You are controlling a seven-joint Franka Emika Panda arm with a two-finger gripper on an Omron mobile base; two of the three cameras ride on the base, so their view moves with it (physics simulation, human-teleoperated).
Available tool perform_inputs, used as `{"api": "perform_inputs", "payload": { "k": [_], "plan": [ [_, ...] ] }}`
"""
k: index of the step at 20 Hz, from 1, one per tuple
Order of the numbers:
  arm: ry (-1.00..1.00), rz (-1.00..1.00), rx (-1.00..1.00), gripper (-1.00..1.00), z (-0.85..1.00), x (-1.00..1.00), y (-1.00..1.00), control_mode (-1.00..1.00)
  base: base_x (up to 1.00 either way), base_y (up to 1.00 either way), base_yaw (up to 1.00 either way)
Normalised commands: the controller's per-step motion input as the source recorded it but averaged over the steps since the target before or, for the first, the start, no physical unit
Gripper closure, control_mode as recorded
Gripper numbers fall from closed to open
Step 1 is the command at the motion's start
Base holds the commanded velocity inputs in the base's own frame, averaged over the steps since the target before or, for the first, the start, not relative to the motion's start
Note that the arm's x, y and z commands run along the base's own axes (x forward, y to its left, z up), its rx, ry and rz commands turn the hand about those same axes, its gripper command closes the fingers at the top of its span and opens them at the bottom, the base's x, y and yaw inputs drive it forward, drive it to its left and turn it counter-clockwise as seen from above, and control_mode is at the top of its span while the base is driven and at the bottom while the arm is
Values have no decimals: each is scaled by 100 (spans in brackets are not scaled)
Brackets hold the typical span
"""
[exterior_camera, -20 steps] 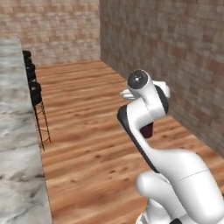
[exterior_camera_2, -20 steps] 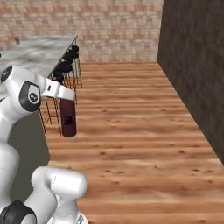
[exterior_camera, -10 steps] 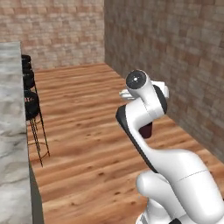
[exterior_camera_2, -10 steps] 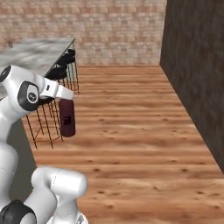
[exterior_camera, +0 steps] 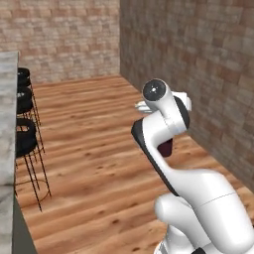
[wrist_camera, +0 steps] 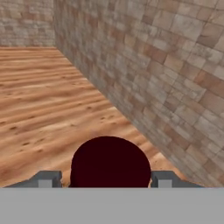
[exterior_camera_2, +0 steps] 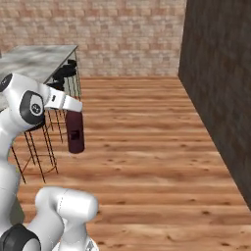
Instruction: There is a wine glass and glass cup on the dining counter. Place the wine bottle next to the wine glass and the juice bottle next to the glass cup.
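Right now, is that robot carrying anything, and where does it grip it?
Yes: the hand grips the dark maroon juice bottle at its upper end, and the bottle hangs below.

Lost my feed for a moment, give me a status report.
Gripper shut on the juice bottle, carried upright over the wood floor. Dining counter with stools off to the left. Nothing in the way.

No text, brand, number or sign can be read. The juice bottle [exterior_camera_2: 75, 133] bears only a small dark patch on its maroon side, too blurred to make out as lettering.
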Motion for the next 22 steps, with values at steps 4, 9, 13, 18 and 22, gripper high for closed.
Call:
{"api": "perform_inputs", "payload": {
  "k": [4,9,13,18,22],
  "plan": [
    [0,0,0,100,0,0,0,100,87,-21,4],
    [0,0,0,100,0,0,0,100,88,-21,3],
    [0,0,0,100,0,0,0,100,88,-20,4],
    [0,0,0,100,0,0,0,100,88,-20,4],
    [0,0,0,100,0,0,0,100,88,-18,6]
  ]
}}
